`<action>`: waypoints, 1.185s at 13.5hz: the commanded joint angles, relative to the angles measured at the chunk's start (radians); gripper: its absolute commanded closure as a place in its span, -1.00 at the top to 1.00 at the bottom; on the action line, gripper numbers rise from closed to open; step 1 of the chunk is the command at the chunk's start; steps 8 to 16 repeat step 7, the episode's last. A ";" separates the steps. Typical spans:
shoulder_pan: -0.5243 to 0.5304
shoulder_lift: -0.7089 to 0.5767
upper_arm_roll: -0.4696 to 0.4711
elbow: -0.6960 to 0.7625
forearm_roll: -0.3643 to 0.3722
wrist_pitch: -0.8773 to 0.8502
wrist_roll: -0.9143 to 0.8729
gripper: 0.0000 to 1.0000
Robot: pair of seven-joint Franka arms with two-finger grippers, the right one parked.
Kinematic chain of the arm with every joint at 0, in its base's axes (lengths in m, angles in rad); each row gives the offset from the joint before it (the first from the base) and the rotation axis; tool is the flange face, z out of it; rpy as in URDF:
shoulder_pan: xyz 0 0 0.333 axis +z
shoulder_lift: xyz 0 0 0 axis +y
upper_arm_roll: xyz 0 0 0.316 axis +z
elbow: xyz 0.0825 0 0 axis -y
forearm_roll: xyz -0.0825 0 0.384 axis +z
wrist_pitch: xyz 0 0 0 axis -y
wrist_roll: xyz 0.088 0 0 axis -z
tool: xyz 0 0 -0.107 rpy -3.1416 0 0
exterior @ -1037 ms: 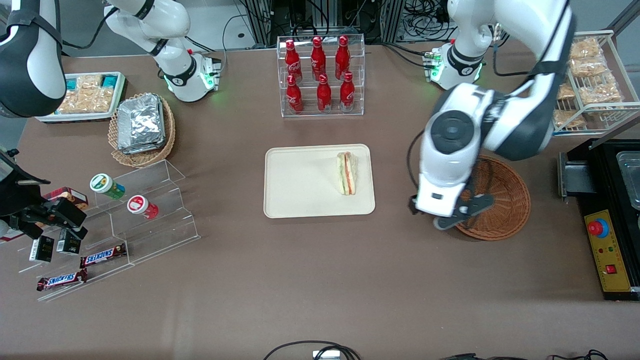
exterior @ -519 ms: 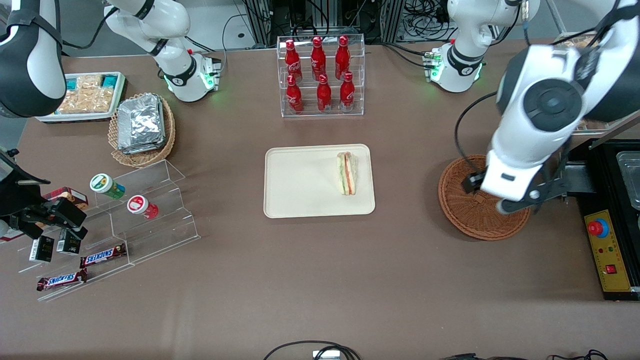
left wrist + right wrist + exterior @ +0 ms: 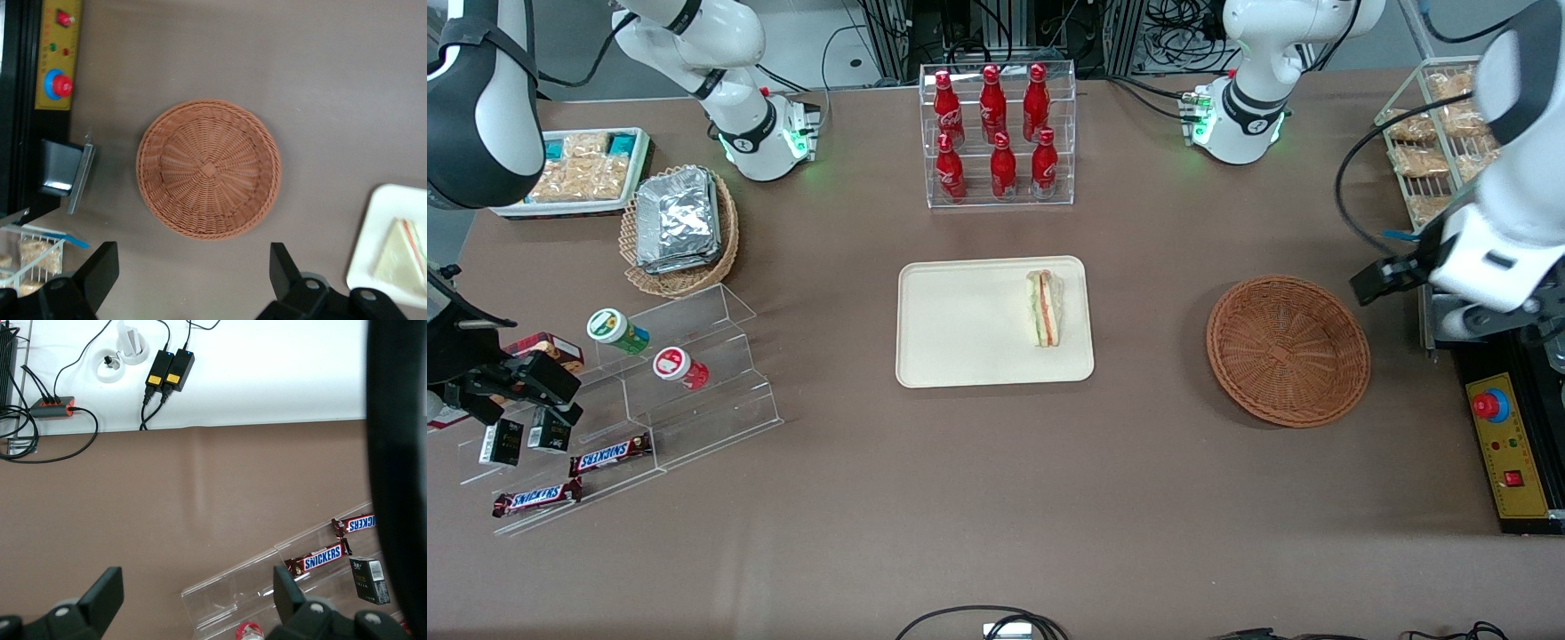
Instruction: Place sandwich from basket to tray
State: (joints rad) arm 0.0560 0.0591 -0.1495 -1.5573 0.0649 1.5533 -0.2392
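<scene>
- The front view takes in the whole table; the wrist view looks straight down on the basket point(image 3: 208, 169), with one corner of the tray point(image 3: 387, 233), the sandwich point(image 3: 402, 257), part of the black machine and part of the snack rack showing beside it.
- Only the wrist view shows the gripper point(image 3: 193, 280) well: its two dark fingers point(image 3: 100, 270) stand wide apart with nothing between them.
- In the front view the gripper point(image 3: 1458, 302) hangs high toward the working arm's end of the table, above the black machine point(image 3: 1516, 427) with its red button point(image 3: 1489, 404), just beside the basket point(image 3: 1288, 349).
- Counted: one sandwich point(image 3: 1044, 308), one tray point(image 3: 969, 324), one reddish-brown basket with nothing in it.
- Also counted: six red bottles point(image 3: 996, 133) in a clear rack, two chocolate bars point(image 3: 609, 455) and two small tubs point(image 3: 615, 330) on the clear stepped stand point(image 3: 720, 373).
- A lighter basket of foil packs point(image 3: 679, 222) lies toward the parked arm's end.
- The sandwich lies on the tray, near the tray's edge closest to the basket, long side running toward the camera.
- The sandwich is well apart from the gripper, with the whole basket between them.
</scene>
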 commanded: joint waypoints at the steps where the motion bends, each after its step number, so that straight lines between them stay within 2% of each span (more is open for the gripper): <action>1: 0.085 -0.062 -0.073 -0.024 -0.040 -0.033 0.133 1.00; 16: 0.100 -0.085 -0.084 -0.027 -0.040 -0.052 0.169 1.00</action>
